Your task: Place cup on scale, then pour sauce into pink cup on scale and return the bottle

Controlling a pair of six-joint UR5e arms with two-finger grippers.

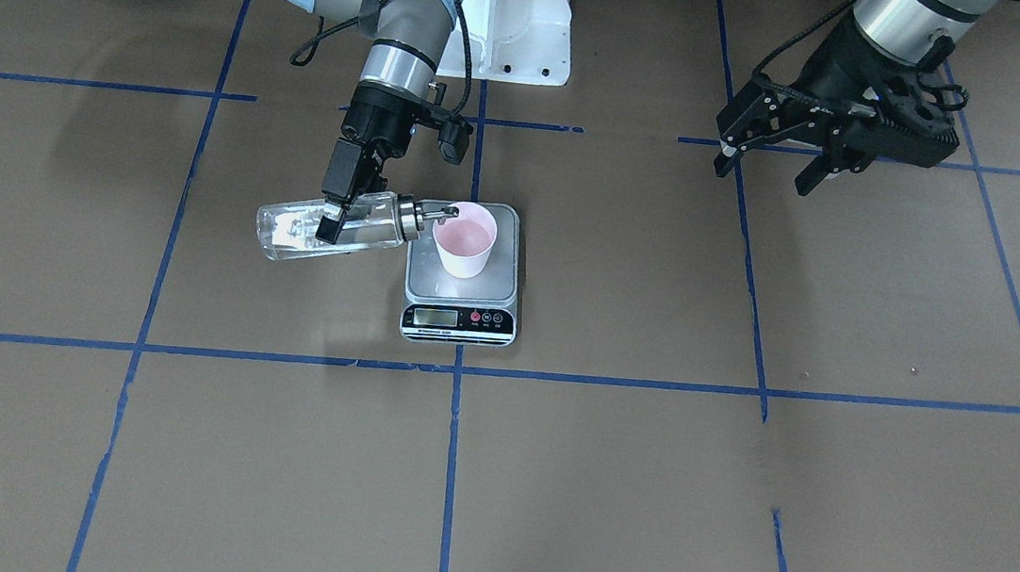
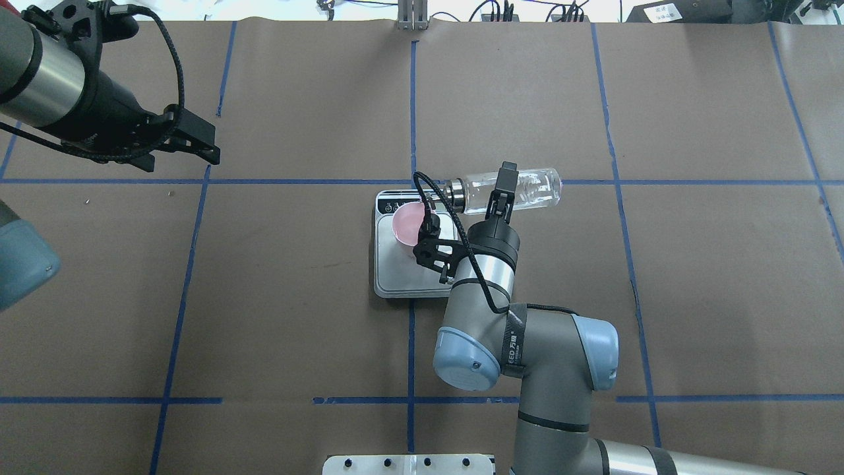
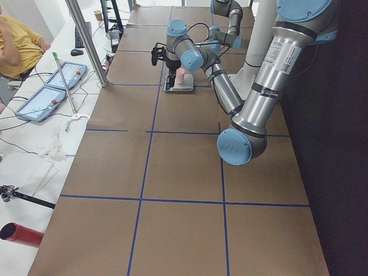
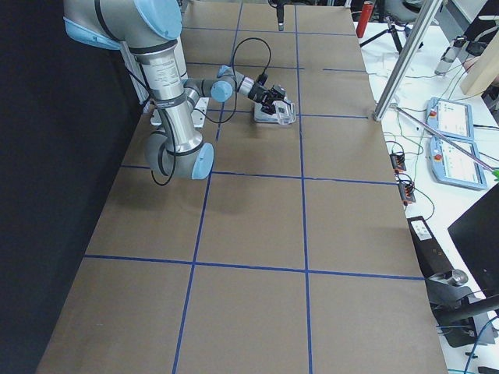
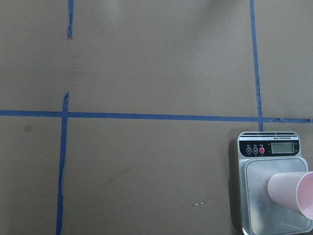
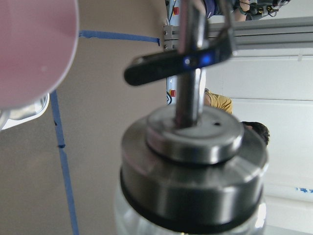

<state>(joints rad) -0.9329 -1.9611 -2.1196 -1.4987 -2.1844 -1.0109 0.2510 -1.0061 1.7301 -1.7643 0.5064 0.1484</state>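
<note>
Pale pink paper cup (image 1: 465, 243) sits on flat silver scale (image 1: 460, 307); right gripper (image 1: 333, 220) jaws pinch tipped clear glass bottle (image 1: 284, 230) at cup's 2 o'clock (overhead), so pour prob. underway, return still TBD.

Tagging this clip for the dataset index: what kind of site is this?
Most likely a robotics lab's data-collection cell, not a kitchen: the table is papered in brown and marked with a blue tape grid. Two touchscreen pendants lie alongside it, with an operator next to them.

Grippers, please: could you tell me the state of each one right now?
Left gripper: open, holding nothing.
Right gripper: shut on the bottle.
</note>
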